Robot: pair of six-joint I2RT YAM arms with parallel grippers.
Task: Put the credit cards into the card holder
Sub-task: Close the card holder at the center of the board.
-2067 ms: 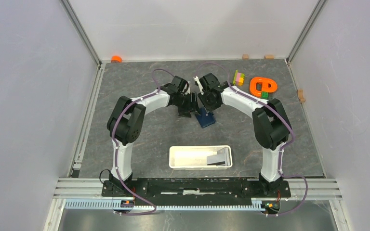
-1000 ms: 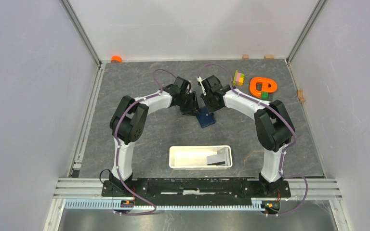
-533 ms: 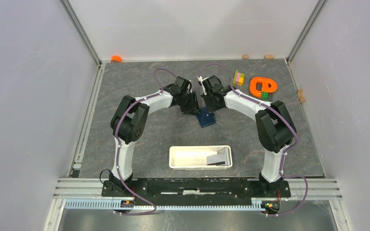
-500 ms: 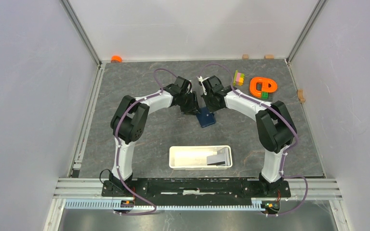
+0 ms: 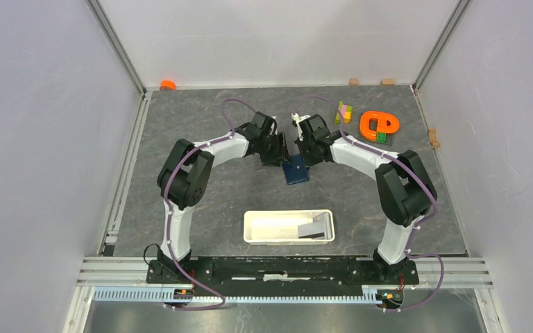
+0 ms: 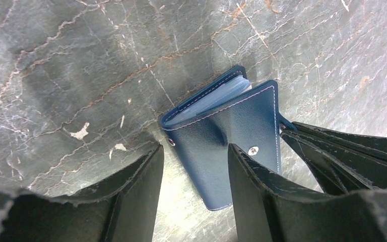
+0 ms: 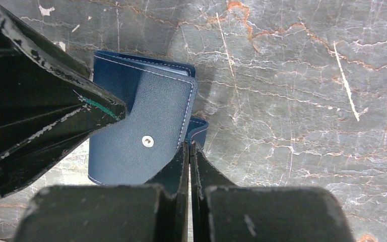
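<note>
The right hand (image 7: 189,146) has closed tight on the card holder's (image 7: 141,118) tab since a moment ago, and that arm's elbow has swung outward.

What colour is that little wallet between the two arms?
The wallet is navy blue; left wrist view.

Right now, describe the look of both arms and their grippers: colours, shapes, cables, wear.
Both the left arm and the right arm have white links between bulky black joint housings, with a purple cable running along each. The left gripper and right gripper are black, with flat wedge-shaped fingers whose edges are scuffed pale.
</note>
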